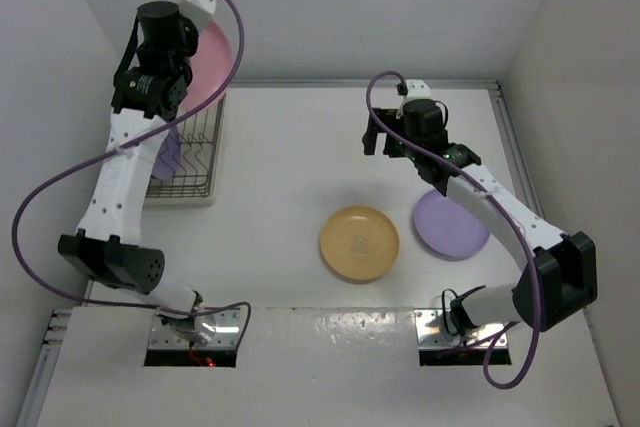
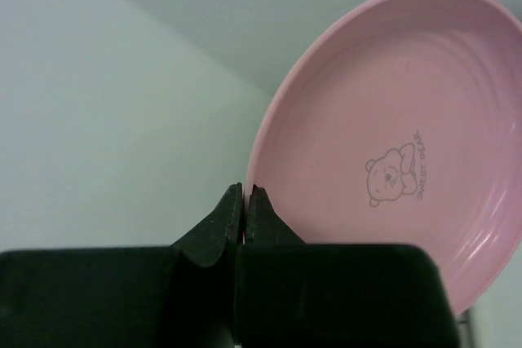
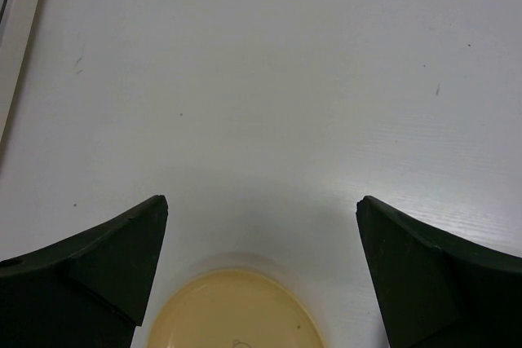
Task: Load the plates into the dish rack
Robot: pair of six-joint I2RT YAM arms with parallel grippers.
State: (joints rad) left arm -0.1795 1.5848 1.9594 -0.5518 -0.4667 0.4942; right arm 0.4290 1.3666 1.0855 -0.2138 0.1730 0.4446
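Left gripper (image 2: 245, 195), jaws pressed together on the rim of the pink plate (image 2: 391, 144). Holds that plate up on edge and tilted, hollow face toward the wrist camera, a small bear drawing printed at its centre. From above, hangs raised over the far end of the dish rack (image 1: 203, 147), close to the back wall. Below the gripper, a lavender plate (image 1: 168, 159) sitting in the rack among the wire tines, partly hidden by the left arm. Well off to the gripper's right, flat on the white table (image 1: 290, 137): an orange plate (image 1: 359, 243) and, just beside it without touching, a second lavender plate (image 1: 455, 232), partly covered by the right arm. Right gripper (image 3: 261, 201) with fingers (image 3: 106, 266) spread wide, holding nothing, hovering over bare table, the orange plate's rim just on its near side, between the two fingers.
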